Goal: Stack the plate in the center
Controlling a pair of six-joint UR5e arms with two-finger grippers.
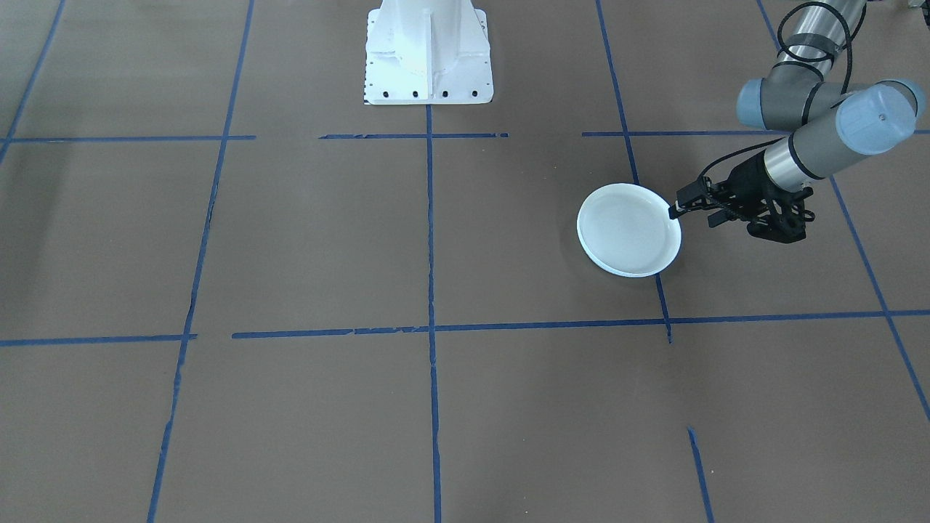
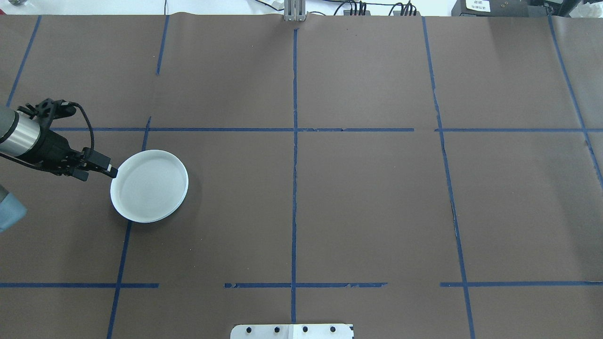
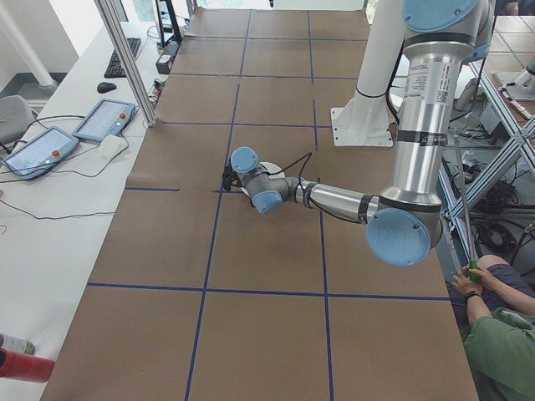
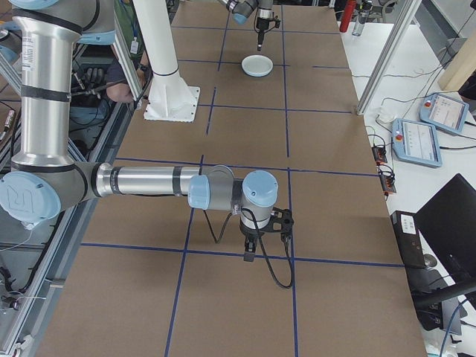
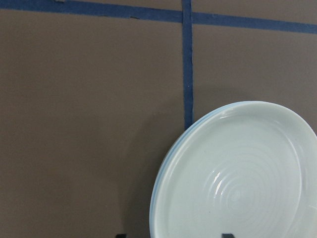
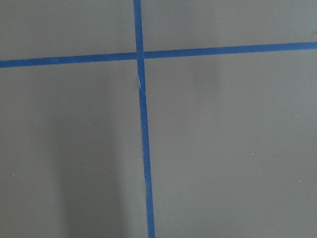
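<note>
- The counter [image 2: 358, 197] is wearing brown paper with blue tape lines [image 2: 294, 188] making big squares. No writing on it can be read.
- The left arm [image 1: 821, 145] is reaching low, out to the robot's left side.
- The right arm [image 4: 141, 181] is stretching over the counter, its wrist pointing down.
- The plates [image 2: 150, 186] are sitting stacked on a tape line, left of the middle. The top one is showing ripples.
- The left gripper [image 2: 112, 172] is touching the stack's rim; I cannot tell how its jaws are standing.
- The right gripper [image 4: 251, 251] is hanging above bare paper; its jaws I cannot tell.
</note>
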